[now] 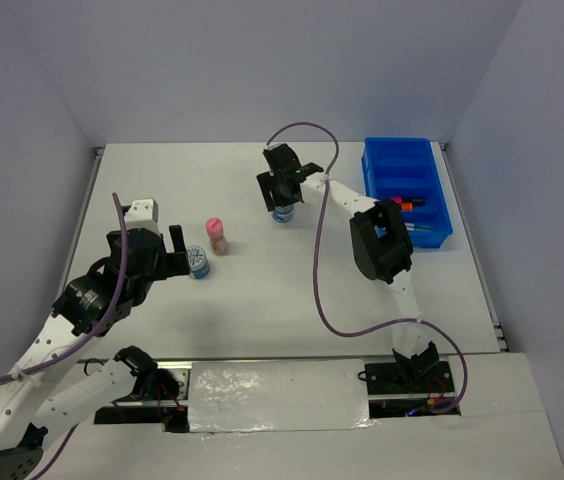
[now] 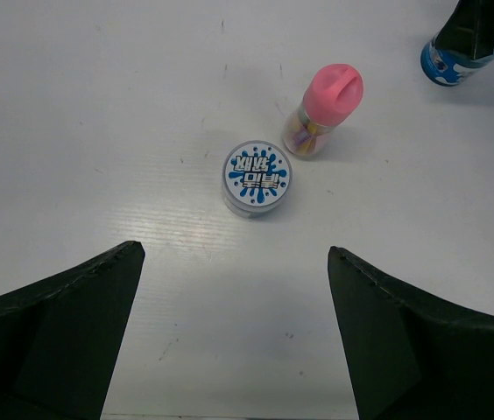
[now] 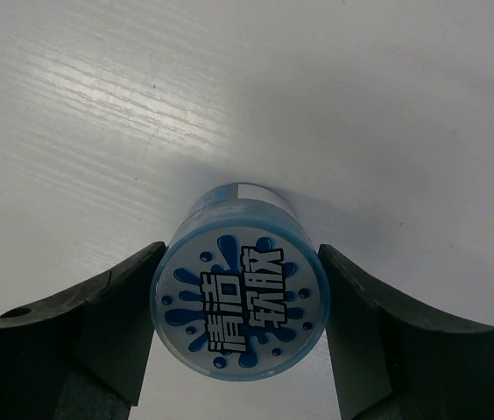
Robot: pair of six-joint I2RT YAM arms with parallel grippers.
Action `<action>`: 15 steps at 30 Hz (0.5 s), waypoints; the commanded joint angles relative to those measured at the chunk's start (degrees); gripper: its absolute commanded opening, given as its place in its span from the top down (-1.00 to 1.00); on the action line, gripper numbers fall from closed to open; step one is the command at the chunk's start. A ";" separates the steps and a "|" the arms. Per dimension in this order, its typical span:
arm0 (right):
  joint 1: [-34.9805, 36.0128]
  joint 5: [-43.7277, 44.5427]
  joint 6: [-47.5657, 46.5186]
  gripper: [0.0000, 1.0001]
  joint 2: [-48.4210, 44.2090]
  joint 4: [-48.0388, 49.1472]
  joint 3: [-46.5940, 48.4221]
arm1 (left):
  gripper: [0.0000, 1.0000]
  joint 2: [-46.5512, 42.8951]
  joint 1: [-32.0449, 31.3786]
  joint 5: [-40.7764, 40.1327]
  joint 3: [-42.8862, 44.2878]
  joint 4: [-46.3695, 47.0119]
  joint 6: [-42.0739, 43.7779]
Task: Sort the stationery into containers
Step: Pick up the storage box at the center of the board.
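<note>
The right gripper is at 12 o'clock from the middle of the counter. Its two fingers lie against opposite sides of the far tub, so it looks to be gripping that tub, which stands on the counter surface. The blue tray sits at about 2 o'clock, well apart from the tub, with a few capped highlighters in it. The left gripper is spread wide and holds nothing. The near tub lies ahead of it at 12 o'clock, not yet between the fingers, and the pink bottle stands upright just beside that tub at 1 o'clock. The main risk I see is in the right-hand lift. The tub's wall is round and smooth, and the fingers meet it on only two narrow lines, so a weak or off-centre squeeze could let it twist or drop on the way to the tray. A second risk is the left gripper advancing with its fingers this wide. It could clip the pink bottle and tip it over, or push the near tub away instead of straddling it.
</note>
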 commanded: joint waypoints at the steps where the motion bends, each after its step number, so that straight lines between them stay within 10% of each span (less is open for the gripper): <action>1: -0.01 0.21 1.66 1.00 -6.01 2.44 -2.12 | -0.99 -0.38 0.19 0.31 0.14 2.05 0.95; 15: -22.50 15.59 11.07 1.00 -26.77 6.40 -11.98 | -0.99 -1.87 0.28 0.66 0.06 2.22 1.21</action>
